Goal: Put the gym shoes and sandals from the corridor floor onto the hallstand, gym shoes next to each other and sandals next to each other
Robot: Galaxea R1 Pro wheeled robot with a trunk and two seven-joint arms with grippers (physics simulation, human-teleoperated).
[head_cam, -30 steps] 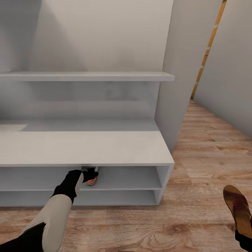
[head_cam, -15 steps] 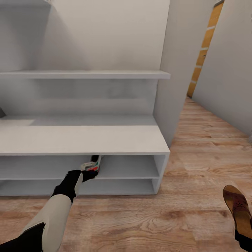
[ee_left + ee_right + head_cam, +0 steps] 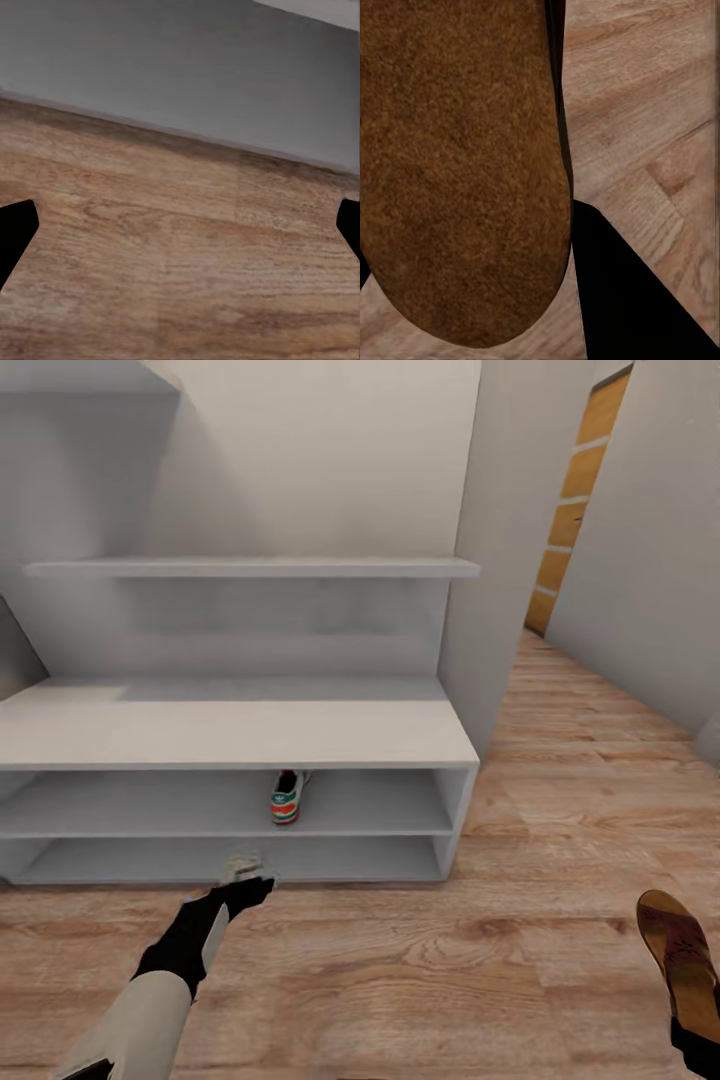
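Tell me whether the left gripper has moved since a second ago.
Yes. The left gripper has backed out of the hallstand's upper tier, leaving the gym shoe there, and now hovers open over the floor in front.

**Shoe on the rack, sandal off to the right**

One gym shoe sits on the hallstand's upper open tier. The left gripper hovers before it above the corridor floor. A sandal is held in the right gripper, far right.
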